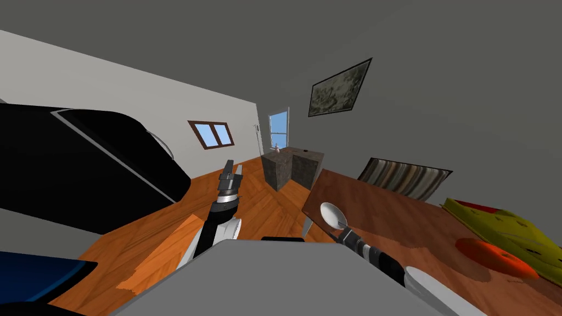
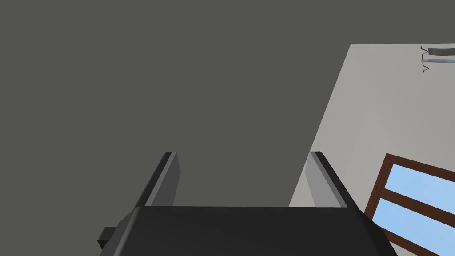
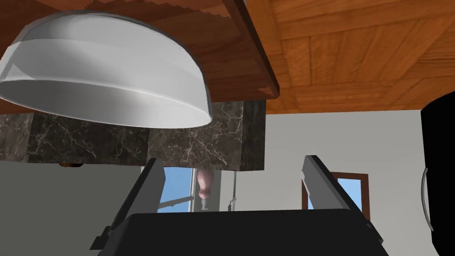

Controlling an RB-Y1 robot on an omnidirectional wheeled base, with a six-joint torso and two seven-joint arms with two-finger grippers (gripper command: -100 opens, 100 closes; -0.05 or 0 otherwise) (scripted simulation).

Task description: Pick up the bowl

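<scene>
Plainly our right gripper [image 3: 233, 160] is nearer: its fingers [image 3: 149, 186] stand wide apart, empty, and the pale bowl [image 3: 102, 75], on the wooden surface [image 3: 222, 49] near its corner, lies beyond the tips, off toward one finger. Our left gripper [image 2: 243, 153] gapes empty too.

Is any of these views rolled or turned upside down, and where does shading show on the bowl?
Head view: whole picture upright, walls splaying, brown wooden table slanting. Right wrist view: upside down, wooden plank floor on top; the white round bowl hangs rim-downward, its side banded light and grey. Left wrist view: no glare or blur on the left gripper.
</scene>
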